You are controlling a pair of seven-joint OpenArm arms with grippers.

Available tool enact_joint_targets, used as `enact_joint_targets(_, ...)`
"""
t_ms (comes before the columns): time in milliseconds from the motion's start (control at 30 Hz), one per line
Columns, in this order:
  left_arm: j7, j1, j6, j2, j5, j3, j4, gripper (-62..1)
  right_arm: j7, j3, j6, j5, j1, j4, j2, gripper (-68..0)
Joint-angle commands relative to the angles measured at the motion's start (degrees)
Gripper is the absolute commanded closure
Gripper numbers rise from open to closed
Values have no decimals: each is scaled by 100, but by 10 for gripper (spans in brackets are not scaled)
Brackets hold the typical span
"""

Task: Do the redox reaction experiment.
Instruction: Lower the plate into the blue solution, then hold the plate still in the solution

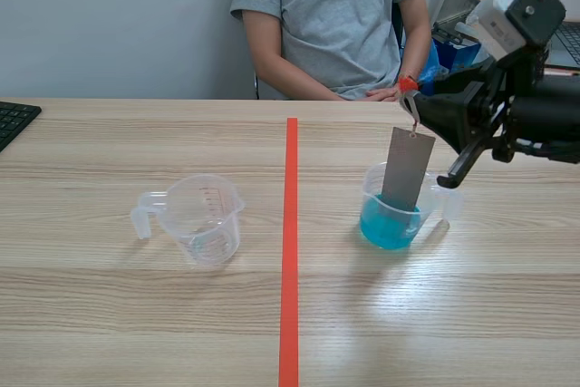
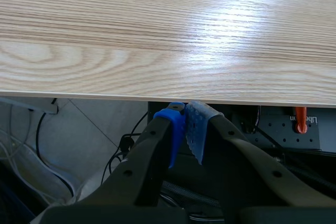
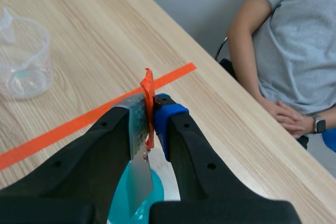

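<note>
A grey metal plate (image 1: 406,169) hangs by an orange-red loop (image 1: 408,85) with its lower end dipped in a clear beaker of blue liquid (image 1: 391,215) right of the tape line. My right gripper (image 1: 410,90) is above the beaker, shut on that loop (image 3: 148,90). In the right wrist view the plate (image 3: 139,174) dangles under the fingers into the blue liquid (image 3: 118,208). An empty clear measuring cup (image 1: 204,219) stands left of the line. My left gripper (image 2: 185,124) is shut on nothing, below the table's near edge (image 2: 157,94); it does not show in the scene view.
A person in a grey shirt (image 1: 331,15) sits across the table with hands (image 1: 381,92) resting at the far edge, close behind my right gripper. A black keyboard (image 1: 14,120) lies at the far left. An orange-red tape line (image 1: 290,251) divides the table.
</note>
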Motion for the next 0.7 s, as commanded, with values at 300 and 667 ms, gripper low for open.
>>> enact_joint_targets(300,-57,35,-11,-20,-9,17,61,-40,385,-282,-39,-225,273,-566,-144,-13)
enact_joint_targets(667,-57,37,-11,-17,-9,17,61,-40,400,-280,-39,-243,273,-566,-142,-13)
